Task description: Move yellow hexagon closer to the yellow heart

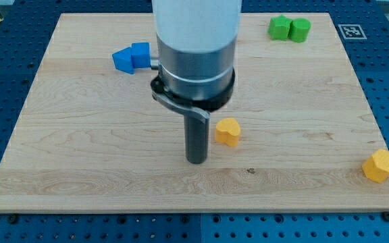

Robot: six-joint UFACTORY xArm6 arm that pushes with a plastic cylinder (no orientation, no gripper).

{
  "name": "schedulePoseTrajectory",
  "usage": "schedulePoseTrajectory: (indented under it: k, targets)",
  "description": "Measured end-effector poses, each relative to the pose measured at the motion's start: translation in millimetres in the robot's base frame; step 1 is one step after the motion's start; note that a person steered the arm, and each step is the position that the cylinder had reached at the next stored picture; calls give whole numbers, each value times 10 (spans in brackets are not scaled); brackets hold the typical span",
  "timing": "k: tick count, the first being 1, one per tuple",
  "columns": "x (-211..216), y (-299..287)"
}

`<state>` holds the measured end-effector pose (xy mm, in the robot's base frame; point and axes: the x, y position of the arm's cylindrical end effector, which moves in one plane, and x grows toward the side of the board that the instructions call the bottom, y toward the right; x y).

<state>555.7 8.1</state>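
The yellow hexagon [381, 166] lies near the board's right edge, low in the view. The yellow heart [227, 131] sits near the board's middle. My tip [196, 160] rests on the board just left of and slightly below the yellow heart, a small gap apart from it. The hexagon is far to the right of my tip. The arm's wide white and grey body hides the board behind it.
Two blue blocks [131, 57] sit together at the upper left, next to the arm body. Two green blocks [289, 28] sit together at the top right. A fiducial marker [350, 30] is just outside the board's top right corner. The wooden board [80, 162] lies on a blue perforated table.
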Motion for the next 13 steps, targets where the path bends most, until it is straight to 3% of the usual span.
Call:
schedulePoseTrajectory:
  k: [2, 4, 6, 10, 13]
  targets:
    - [447, 1368]
    - [450, 2877]
    - [422, 2978]
    - [-203, 2325]
    - [-759, 2529]
